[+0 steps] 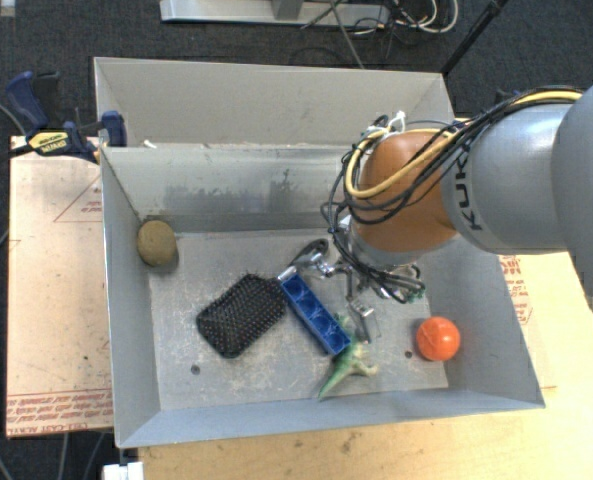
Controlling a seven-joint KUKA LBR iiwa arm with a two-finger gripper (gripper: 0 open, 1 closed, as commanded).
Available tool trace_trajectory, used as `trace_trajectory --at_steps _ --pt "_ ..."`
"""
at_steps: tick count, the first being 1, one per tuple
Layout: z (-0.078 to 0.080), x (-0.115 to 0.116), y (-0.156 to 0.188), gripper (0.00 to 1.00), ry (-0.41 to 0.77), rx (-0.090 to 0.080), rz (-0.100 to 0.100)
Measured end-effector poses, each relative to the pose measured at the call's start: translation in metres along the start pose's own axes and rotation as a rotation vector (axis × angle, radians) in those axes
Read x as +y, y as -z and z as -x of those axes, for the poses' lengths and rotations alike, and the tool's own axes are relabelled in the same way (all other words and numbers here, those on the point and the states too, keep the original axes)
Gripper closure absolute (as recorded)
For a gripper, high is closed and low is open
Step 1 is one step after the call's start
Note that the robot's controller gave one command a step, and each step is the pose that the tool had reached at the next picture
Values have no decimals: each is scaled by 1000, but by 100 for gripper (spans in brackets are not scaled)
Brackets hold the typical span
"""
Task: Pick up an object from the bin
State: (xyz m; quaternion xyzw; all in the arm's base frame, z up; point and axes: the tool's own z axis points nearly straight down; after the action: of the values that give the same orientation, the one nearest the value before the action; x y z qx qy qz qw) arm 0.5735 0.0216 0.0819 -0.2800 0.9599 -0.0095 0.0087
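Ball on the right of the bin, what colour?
The ball is orange, seen best in the camera view.

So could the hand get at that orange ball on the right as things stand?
Probably yes. The orange ball lies alone on bare bin floor just beside the hand, nothing on or against it; the green toy dinosaur lies apart.

Gripper [348, 290] low in grey bin [226, 193] — beside blue block [314, 314], green toy [347, 368], orange ball [437, 338]
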Motion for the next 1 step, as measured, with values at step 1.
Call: trace_trajectory --at_steps 1 --pt "4 27 -2 0 85 11 15"
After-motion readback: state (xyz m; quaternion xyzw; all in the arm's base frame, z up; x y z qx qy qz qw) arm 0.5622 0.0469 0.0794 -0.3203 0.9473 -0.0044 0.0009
